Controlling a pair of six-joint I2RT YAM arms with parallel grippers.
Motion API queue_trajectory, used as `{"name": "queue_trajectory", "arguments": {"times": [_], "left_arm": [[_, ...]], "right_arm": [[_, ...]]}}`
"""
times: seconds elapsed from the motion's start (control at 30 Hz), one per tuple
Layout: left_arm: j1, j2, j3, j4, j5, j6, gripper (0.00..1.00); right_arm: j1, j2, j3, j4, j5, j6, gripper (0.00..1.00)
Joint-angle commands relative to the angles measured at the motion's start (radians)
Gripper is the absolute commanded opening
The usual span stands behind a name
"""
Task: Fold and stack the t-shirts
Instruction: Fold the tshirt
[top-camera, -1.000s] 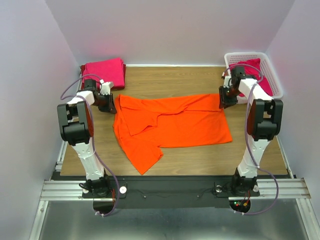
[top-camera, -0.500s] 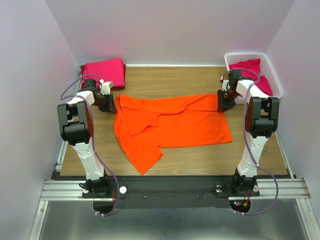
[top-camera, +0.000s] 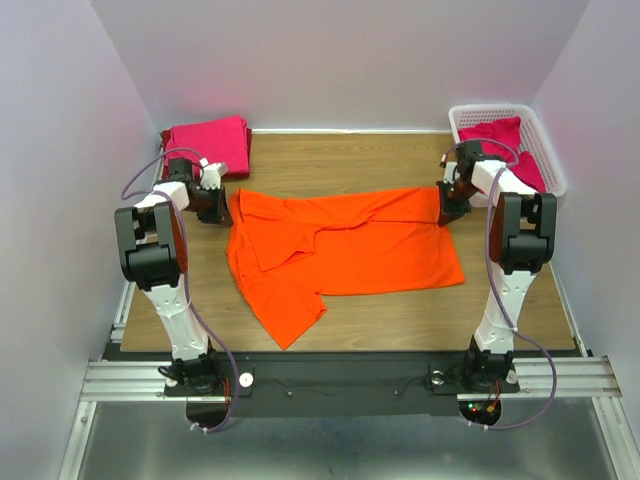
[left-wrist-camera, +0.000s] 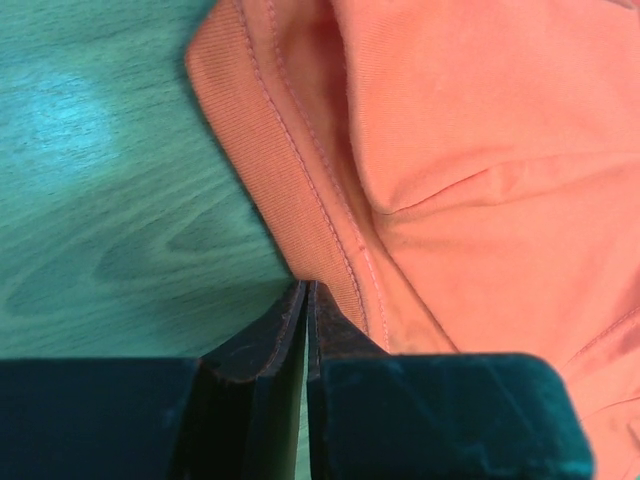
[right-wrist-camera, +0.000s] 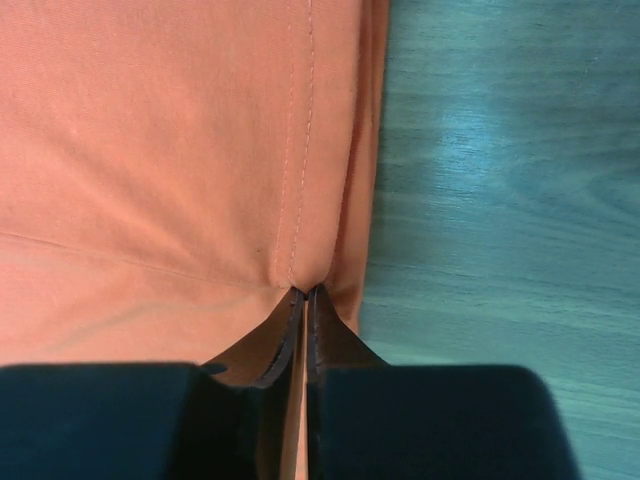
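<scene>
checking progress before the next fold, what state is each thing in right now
orange shirt: flat on the table, one side folded over, fold unfinished
left pincer: shut on orange shirt at the collar
right pincer: shut on orange shirt at its edge
pink pile: folded, far left corner
pink shirt: bunched in the basket, unfolded
basket: upright, far right corner

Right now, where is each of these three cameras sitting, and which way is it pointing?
Top external: above and behind the arms, looking down on the table; both arms show whole.
Left wrist: on the left arm, looking past the shut left gripper at the orange t-shirt collar.
Right wrist: on the right arm, looking past the right gripper pinching a hem.
Shared: all three show the orange t-shirt.
</scene>
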Motion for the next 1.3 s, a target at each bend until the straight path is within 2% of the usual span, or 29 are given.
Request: {"name": "queue_trajectory", "arguments": {"times": [0.0,0.23,0.53,0.73,1.0,1.27], "left_arm": [[0.004,-0.060,0.003,-0.023,0.047,0.030,0.16],[0.003,-0.120,0.026,-0.049,0.131,0.019,0.15],[-0.019,-0.097,0.004,-0.020,0.128,-0.010,0.15],[-0.027,-0.032,0.003,-0.029,0.070,-0.007,0.14],[-0.025,0.031,0.015,-0.032,-0.060,-0.024,0.08],[-0.025,0.055,0.046,-0.045,-0.093,-0.025,0.06]], "right_arm": [[0.003,0.007,0.036,0.005,0.003,0.001,0.01],[0.003,-0.002,0.039,0.007,-0.011,0.001,0.01],[0.003,-0.005,0.050,0.007,0.007,-0.003,0.00],[0.003,-0.002,0.066,0.007,0.026,-0.009,0.00],[0.003,0.002,0.109,0.007,0.079,-0.025,0.01],[-0.004,0.008,0.105,0.005,0.112,-0.039,0.01]]}}
